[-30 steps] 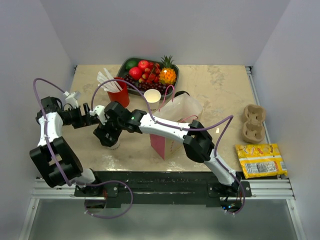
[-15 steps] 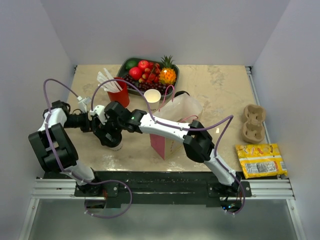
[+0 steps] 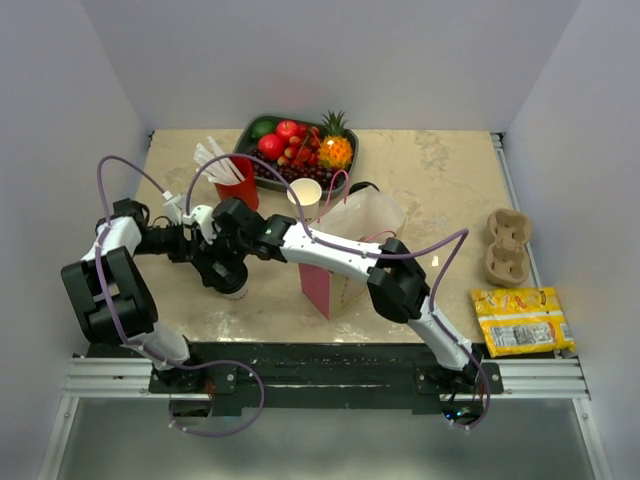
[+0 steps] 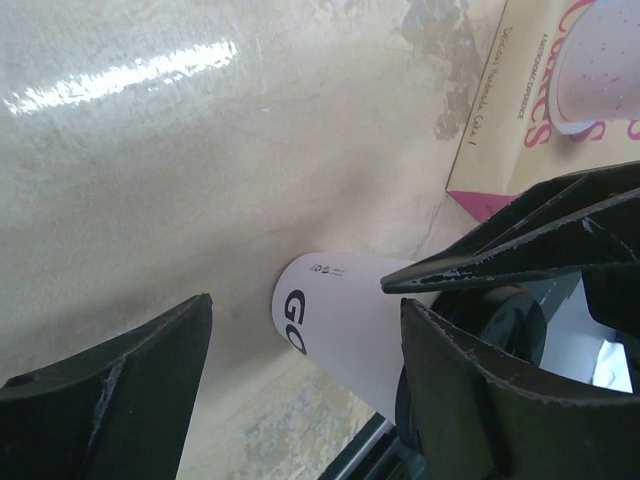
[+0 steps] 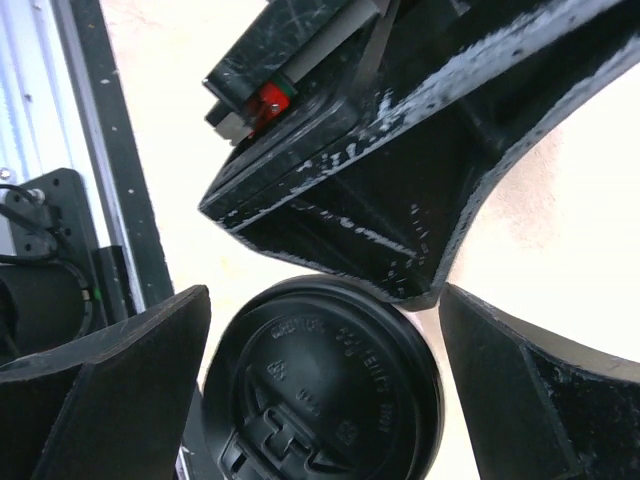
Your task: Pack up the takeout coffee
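Left pincer (image 4: 305, 305) and right pincer (image 5: 325, 300) both gape wide around the coffee (image 4: 345, 330). I'd close just 1, squarely below the lid (image 5: 325, 400), clear of the other.

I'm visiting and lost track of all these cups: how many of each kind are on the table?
White cup with black lid: 1
Plain white cup, no lid: 1
Red cup with straws: 1
Total: 3
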Motion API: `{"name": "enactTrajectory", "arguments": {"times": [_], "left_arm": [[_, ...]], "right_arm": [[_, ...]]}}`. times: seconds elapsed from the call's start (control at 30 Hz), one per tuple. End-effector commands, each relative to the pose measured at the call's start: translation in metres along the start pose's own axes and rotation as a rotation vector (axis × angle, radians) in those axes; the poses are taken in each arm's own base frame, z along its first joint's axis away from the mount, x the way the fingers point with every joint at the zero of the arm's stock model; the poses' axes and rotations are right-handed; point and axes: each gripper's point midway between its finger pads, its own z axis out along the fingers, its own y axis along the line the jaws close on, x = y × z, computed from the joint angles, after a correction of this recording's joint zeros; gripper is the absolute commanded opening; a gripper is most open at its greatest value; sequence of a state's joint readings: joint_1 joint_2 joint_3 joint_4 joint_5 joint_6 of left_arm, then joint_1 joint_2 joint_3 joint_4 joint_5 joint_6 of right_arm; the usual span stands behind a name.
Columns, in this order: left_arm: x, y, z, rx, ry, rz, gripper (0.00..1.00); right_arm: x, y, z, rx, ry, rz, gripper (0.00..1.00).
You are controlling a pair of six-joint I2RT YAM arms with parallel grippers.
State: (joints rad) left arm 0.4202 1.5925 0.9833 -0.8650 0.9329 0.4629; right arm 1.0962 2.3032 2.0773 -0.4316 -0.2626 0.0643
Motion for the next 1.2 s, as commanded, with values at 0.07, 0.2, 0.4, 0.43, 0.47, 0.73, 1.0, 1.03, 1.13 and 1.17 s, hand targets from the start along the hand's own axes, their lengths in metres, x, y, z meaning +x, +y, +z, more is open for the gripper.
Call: {"name": "enactTrajectory", "arguments": {"times": [0.07, 0.2, 0.4, 0.43, 0.47, 0.73, 1.0, 1.03, 1.13, 1.17], "left_arm": [[-0.034, 0.007, -0.015, -0.087, -0.115, 0.057, 0.82], [-0.044, 0.015, -0.024, -0.157, -0.153, 0.056, 0.83], [-0.054, 0.011, -0.033, -0.178, -0.196, 0.062, 0.83], [-0.056, 0.009, -0.035, -0.177, -0.207, 0.069, 0.83], [-0.055, 0.006, -0.036, -0.17, -0.212, 0.069, 0.83], [-0.034, -0.028, -0.029, 0.034, -0.195, 0.077, 0.89], [-0.019, -0.026, -0.023, 0.158, -0.081, 0.193, 0.89], [-0.011, -0.035, -0.024, 0.21, -0.054, 0.144, 0.89], [-0.006, -0.033, -0.021, 0.265, -0.026, 0.134, 0.91], [-0.005, -0.033, -0.02, 0.265, -0.022, 0.137, 0.91]], "right_arm": [[-0.044, 0.008, -0.013, -0.062, -0.125, -0.002, 0.99], [-0.063, 0.005, -0.018, -0.067, -0.181, -0.007, 0.99], [-0.078, -0.005, -0.023, -0.07, -0.221, 0.028, 0.99], [-0.085, -0.007, -0.029, -0.071, -0.239, 0.037, 0.99], [-0.091, -0.014, -0.036, -0.069, -0.258, 0.068, 0.99], [-0.072, -0.047, -0.069, -0.165, -0.24, 0.301, 0.99], [-0.031, -0.055, -0.066, -0.21, -0.164, 0.456, 0.99], [-0.032, -0.055, -0.065, -0.217, -0.172, 0.458, 0.99], [-0.03, -0.055, -0.06, -0.244, -0.169, 0.478, 0.99], [-0.03, -0.054, -0.059, -0.25, -0.168, 0.479, 0.99]]}}
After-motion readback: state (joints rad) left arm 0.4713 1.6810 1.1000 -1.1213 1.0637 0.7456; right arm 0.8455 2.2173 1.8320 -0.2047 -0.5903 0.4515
